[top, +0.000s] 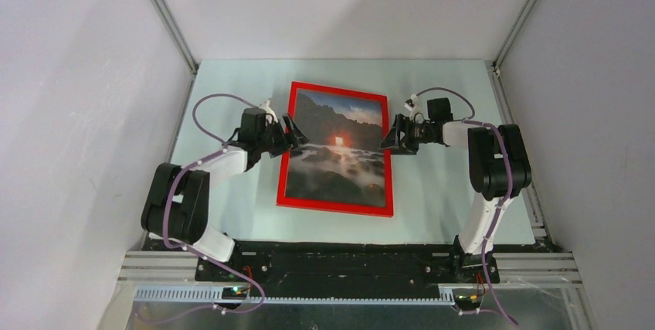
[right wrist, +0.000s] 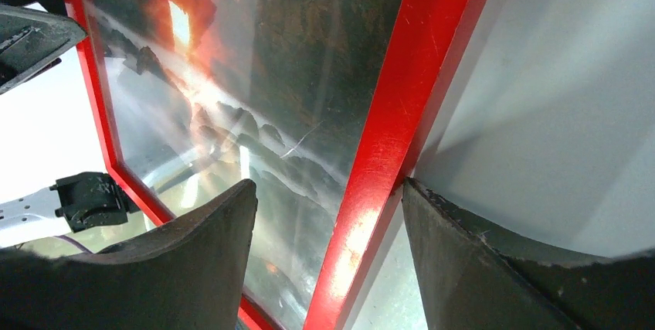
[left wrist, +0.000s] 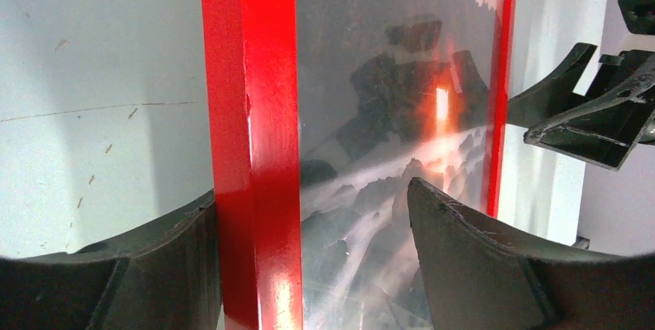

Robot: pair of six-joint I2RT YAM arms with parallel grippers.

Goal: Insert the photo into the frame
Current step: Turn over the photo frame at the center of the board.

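The frame lies flat on the table with its red front up. The photo, dark rocks with a glowing orange sun and white mist, shows behind its pane. My left gripper is open at the frame's left side. In the left wrist view its fingers straddle the red bar, one outside it and one over the photo. My right gripper is open at the frame's right side. The right wrist view shows the red bar between its fingers, with the photo to the left.
The pale green table is enclosed by white walls on three sides, with aluminium rails in the corners. A black base rail carrying both arm bases runs along the near edge.
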